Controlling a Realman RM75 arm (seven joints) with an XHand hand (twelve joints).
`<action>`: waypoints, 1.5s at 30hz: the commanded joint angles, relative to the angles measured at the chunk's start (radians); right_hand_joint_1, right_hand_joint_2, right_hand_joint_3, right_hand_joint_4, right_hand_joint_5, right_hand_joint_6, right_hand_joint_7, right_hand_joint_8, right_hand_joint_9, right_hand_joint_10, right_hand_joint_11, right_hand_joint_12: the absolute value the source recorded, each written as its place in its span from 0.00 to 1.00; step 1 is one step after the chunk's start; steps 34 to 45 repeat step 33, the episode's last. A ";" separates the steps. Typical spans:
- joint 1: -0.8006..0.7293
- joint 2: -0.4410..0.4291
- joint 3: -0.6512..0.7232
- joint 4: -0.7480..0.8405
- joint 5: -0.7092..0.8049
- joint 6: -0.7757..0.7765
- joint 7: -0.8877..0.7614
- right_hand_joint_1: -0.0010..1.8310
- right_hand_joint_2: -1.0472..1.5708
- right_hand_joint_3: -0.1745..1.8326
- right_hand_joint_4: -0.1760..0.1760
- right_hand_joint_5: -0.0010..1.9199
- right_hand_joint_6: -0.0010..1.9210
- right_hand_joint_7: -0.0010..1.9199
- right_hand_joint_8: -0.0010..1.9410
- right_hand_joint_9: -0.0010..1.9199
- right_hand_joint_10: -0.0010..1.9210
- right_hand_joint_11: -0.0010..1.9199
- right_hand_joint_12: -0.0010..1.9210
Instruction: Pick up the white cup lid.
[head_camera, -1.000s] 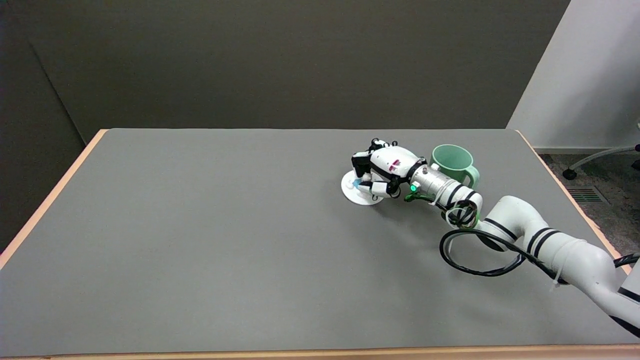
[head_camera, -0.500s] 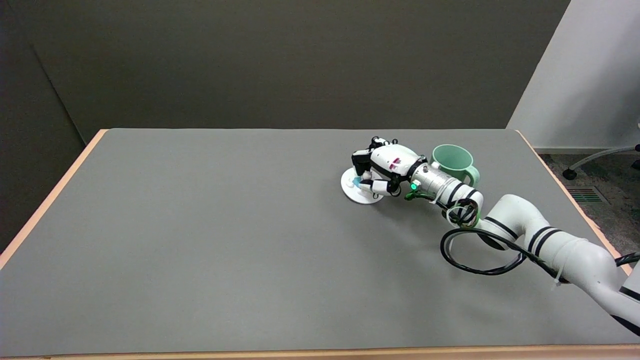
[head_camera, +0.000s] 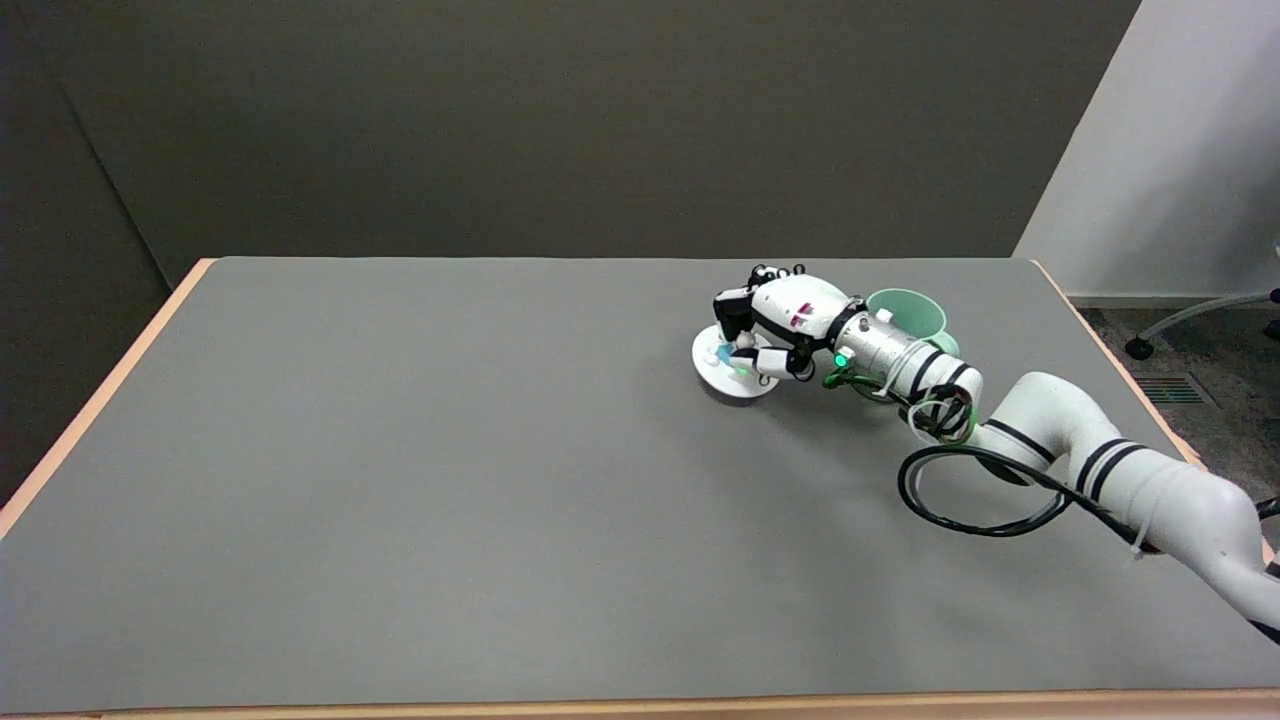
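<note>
One right hand (head_camera: 770, 335) is working here, black-and-white, glossy hard shell, bulky and rounded, sitting at the end of a white arm (head_camera: 1080, 450) with black bands. Its fingers are curling down and gripping the white cup lid (head_camera: 722, 372) at the small knob in the lid's middle. That lid is a thin round disc, smooth plastic look, with a bluish spot near the centre. It is tilting, its near rim dipping toward the tabletop (head_camera: 450, 480); whether that rim is touching the surface or hanging just above it cannot be told. A soft shadow is lying under and right of it. Just behind the wrist a mint-green mug (head_camera: 905, 312) is standing upright, smooth, cylindrical, its handle mostly hidden by the arm. A black cable (head_camera: 985, 500) is looping in a circle beside the forearm, and a green light is glowing at the wrist. The tabletop is a matte grey sheet, fine-grained, with a light wood edge showing at left, right and near side. Dark flat wall panels are standing behind.

Compared with half a second ago, the hand and lid are sitting slightly higher and further right in the picture, the arm is covering more of the mug, and the lid is showing more tilt. The mug is keeping its place.
</note>
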 joint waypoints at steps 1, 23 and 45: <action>0.087 0.119 -0.130 -0.087 -0.069 0.079 0.091 0.61 0.87 0.16 0.45 0.28 0.85 0.38 0.71 0.31 0.48 0.11 0.76; 0.168 0.208 -0.161 -0.136 -0.062 0.115 0.146 0.61 0.88 0.14 0.44 0.29 0.84 0.39 0.69 0.34 0.47 0.14 0.75; 0.158 0.256 -0.115 -0.168 -0.064 0.136 0.168 0.62 0.86 0.16 0.43 0.30 0.83 0.41 0.67 0.37 0.46 0.17 0.74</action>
